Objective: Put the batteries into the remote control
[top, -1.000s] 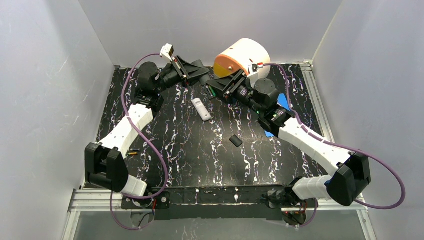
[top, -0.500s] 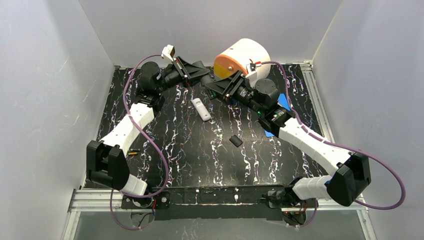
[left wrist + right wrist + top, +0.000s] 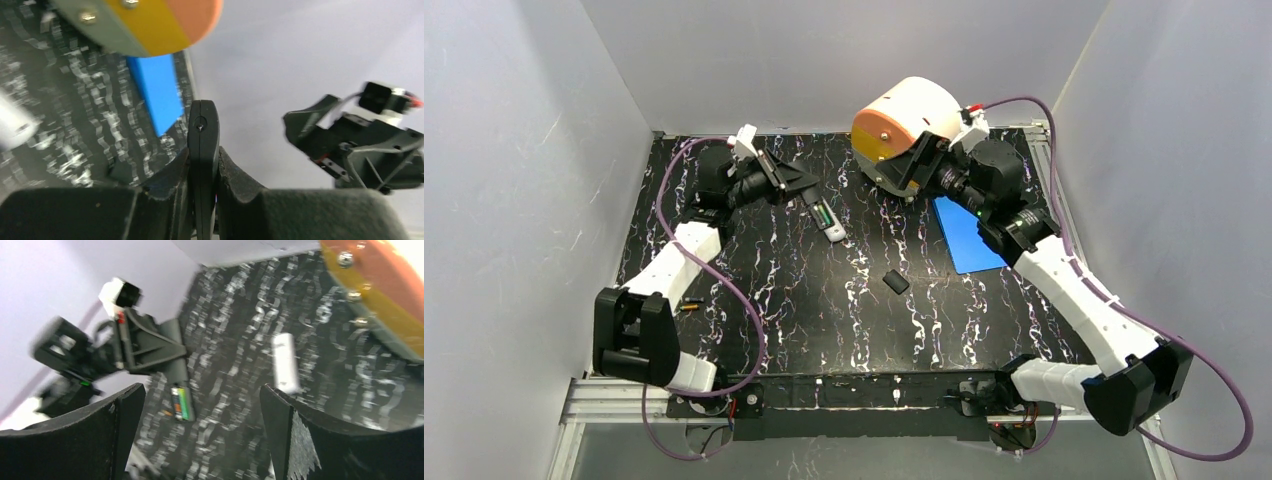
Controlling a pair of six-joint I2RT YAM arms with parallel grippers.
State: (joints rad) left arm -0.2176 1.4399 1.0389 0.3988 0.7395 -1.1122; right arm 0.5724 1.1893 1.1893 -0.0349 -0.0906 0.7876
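Note:
My left gripper (image 3: 807, 194) is shut on a black remote control (image 3: 820, 209), which shows edge-on between its fingers in the left wrist view (image 3: 202, 135). The remote's compartment faces up, open, with a green battery (image 3: 184, 403) lying in it. My right gripper (image 3: 907, 172) hangs open and empty at the back right, apart from the remote, by the orange-and-white drum. In the right wrist view its fingers (image 3: 310, 435) stand wide with nothing held between them. An orange-yellow battery (image 3: 689, 305) lies loose on the table by the left arm.
A white remote (image 3: 835, 233) lies just below the held one. A small black cover (image 3: 894, 281) sits mid-table. A blue card (image 3: 969, 235) lies at the right. The orange-and-white drum (image 3: 909, 120) stands at the back. Grey walls close in on both sides.
My right gripper has let go, opened wide and pulled back right toward the drum. My left gripper has swung down and left with the remote, whose green battery now shows.

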